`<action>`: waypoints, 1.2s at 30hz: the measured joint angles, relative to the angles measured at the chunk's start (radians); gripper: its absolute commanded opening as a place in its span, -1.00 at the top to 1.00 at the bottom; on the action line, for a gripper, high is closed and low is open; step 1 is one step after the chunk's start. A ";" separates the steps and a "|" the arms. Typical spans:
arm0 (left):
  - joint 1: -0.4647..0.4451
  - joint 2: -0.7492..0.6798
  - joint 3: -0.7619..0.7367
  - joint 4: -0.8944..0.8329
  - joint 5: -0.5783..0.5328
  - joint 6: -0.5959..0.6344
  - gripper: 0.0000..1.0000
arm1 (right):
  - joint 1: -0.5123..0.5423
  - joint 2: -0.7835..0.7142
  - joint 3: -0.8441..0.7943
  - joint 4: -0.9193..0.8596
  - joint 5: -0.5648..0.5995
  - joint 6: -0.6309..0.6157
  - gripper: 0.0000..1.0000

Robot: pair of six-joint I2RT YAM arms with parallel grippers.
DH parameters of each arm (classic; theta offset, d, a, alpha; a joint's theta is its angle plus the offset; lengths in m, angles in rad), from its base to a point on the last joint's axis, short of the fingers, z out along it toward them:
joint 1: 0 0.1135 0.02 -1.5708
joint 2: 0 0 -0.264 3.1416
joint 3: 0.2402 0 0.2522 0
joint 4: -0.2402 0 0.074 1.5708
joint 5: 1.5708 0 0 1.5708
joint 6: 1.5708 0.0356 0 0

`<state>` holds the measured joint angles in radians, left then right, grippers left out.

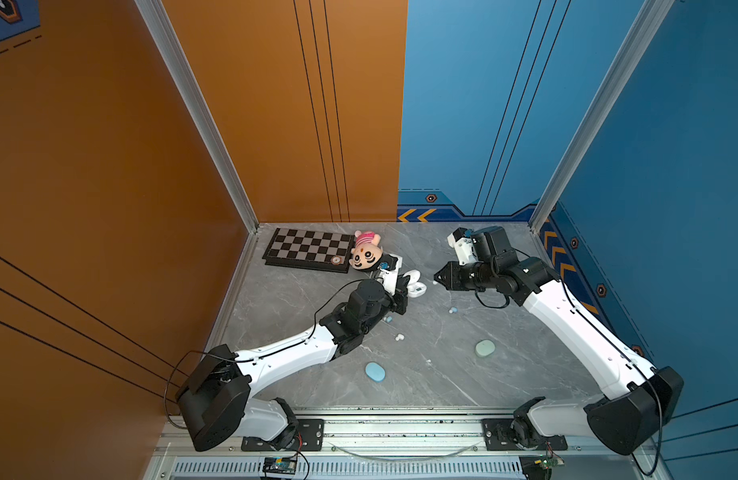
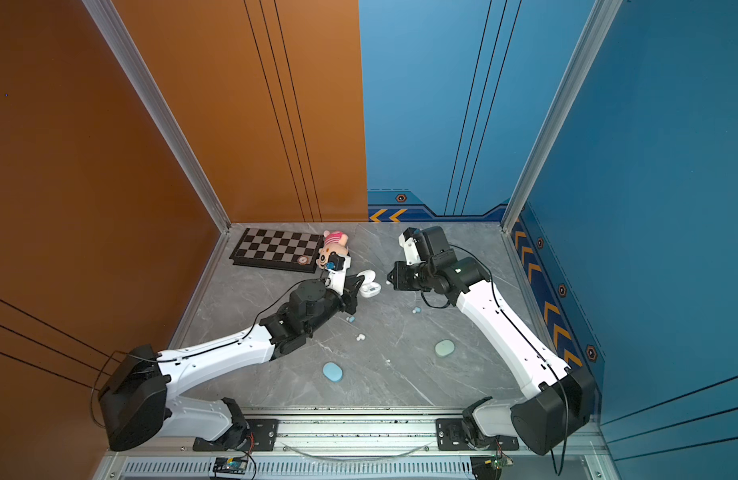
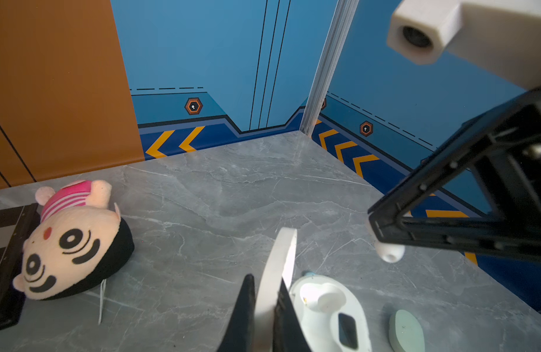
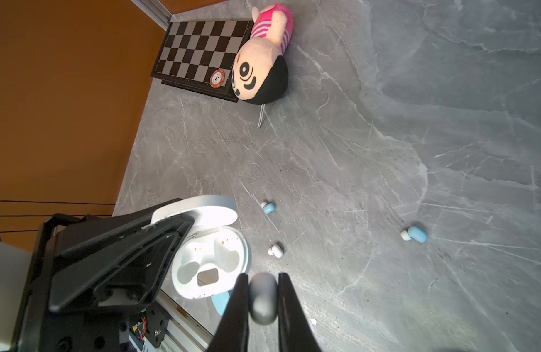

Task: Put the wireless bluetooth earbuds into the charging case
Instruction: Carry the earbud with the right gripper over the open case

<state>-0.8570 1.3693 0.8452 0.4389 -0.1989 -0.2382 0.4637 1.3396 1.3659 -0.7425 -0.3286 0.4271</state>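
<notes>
The white charging case (image 4: 214, 265) hangs open high above the grey table, both of its wells empty. My left gripper (image 3: 266, 292) is shut on its raised lid (image 3: 281, 259). My right gripper (image 4: 263, 283) is shut on a white earbud (image 4: 263, 298), held just beside the case's open base (image 1: 417, 289) and high above the table. In the left wrist view that earbud (image 3: 389, 251) pokes out under the right gripper's fingertips. Loose earbuds lie on the table: a pale blue one (image 1: 453, 310), another pale blue one (image 1: 387, 319) and a white one (image 1: 399, 337).
A shut pale blue case (image 1: 375, 371) and a shut mint case (image 1: 484, 348) lie nearer the front edge. A chessboard (image 1: 309, 249) with a chip and a plush doll (image 1: 366, 251) sit at the back left, by the orange wall.
</notes>
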 measured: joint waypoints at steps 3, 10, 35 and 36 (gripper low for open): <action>-0.007 0.004 0.022 0.000 0.002 0.015 1.00 | 0.004 -0.013 -0.006 -0.008 -0.009 0.000 0.75; -0.013 0.016 0.055 0.011 0.007 0.041 1.00 | 0.016 -0.013 -0.006 -0.010 -0.012 -0.001 0.75; -0.067 0.018 0.055 0.014 -0.052 0.164 1.00 | 0.029 -0.013 0.024 -0.032 -0.012 -0.004 0.71; -0.067 0.018 0.055 0.014 -0.052 0.164 1.00 | 0.032 -0.013 0.024 -0.032 -0.012 -0.004 0.69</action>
<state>-0.9241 1.3869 0.8997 0.4526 -0.2508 -0.0742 0.4961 1.3262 1.3903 -0.7750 -0.3405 0.4229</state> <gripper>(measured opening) 0.099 0.160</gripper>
